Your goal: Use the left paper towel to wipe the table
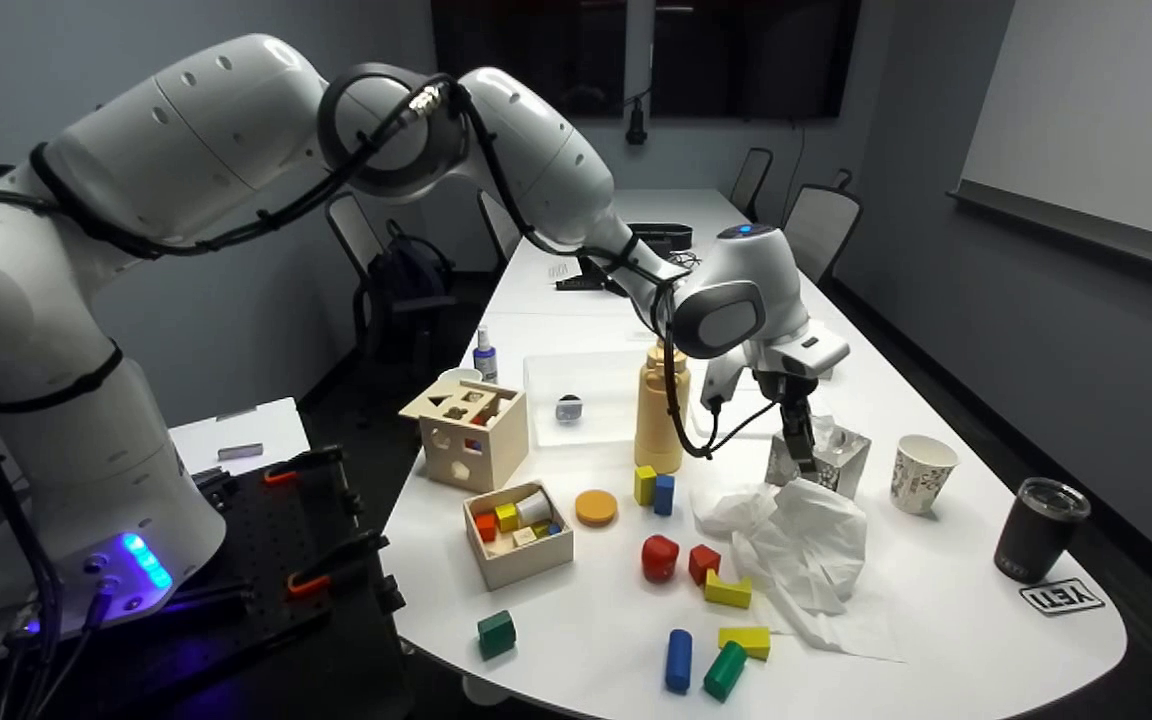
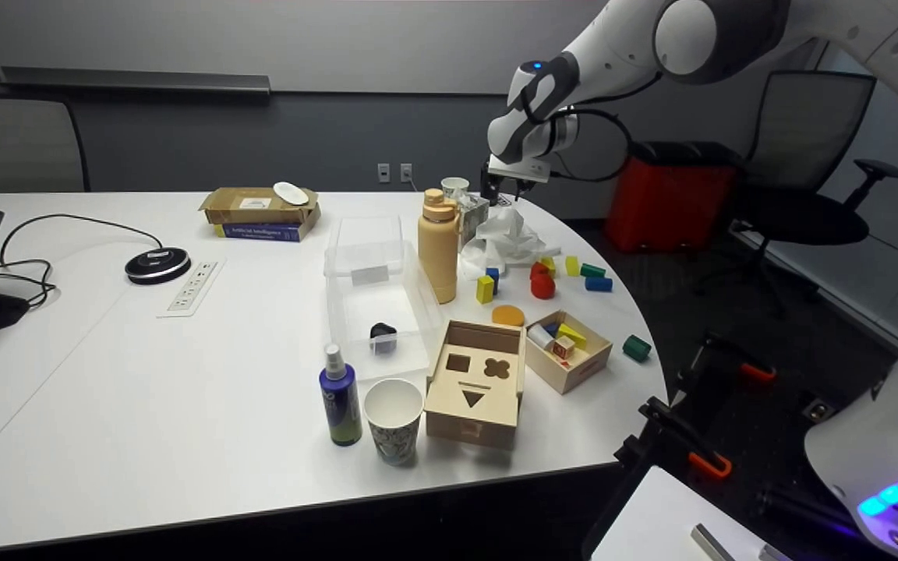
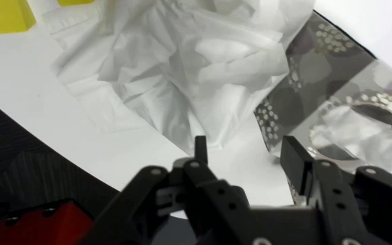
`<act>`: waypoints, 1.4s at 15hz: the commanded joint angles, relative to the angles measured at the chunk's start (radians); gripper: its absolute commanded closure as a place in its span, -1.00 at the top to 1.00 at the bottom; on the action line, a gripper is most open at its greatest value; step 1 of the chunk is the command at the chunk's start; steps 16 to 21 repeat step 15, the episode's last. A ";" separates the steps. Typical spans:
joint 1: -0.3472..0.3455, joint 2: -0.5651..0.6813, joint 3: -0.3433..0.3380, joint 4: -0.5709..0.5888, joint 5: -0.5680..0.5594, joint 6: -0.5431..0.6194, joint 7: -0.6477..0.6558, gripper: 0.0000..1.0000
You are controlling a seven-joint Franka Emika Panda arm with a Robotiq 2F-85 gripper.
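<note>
On the long, glossy white table [image 1: 576, 620], beside the silver-grey patterned tissue box [image 3: 305, 75], lies the crumpled white paper towel [image 3: 182, 68]; the black two-fingered claw [image 3: 245, 156] hangs parted, gripping nothing. Featherlight, soft, easily torn, I'd judge: pinch a thick, bunched fold!

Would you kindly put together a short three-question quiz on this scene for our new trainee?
1. True or false: the wrist view shows the gripper standing open.
2. Where does the crumpled white paper lie? (a) inside the wooden box (b) on the table (c) on a chair
3. In an exterior view, which thing stands between the tissue box and the black tumbler?

Key: 1. True. 2. (b). 3. The patterned paper cup.
</note>
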 commanded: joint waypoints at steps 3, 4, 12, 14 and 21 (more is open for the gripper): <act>0.041 -0.314 0.037 -0.265 0.040 -0.040 -0.023 1.00; 0.039 -0.365 0.055 -0.305 0.047 -0.049 -0.042 1.00; 0.091 -0.768 0.112 -0.671 0.047 -0.160 -0.019 1.00; 0.118 -0.864 0.122 -0.774 0.026 -0.158 -0.010 1.00; 0.133 -0.908 0.127 -0.827 0.009 -0.153 -0.004 1.00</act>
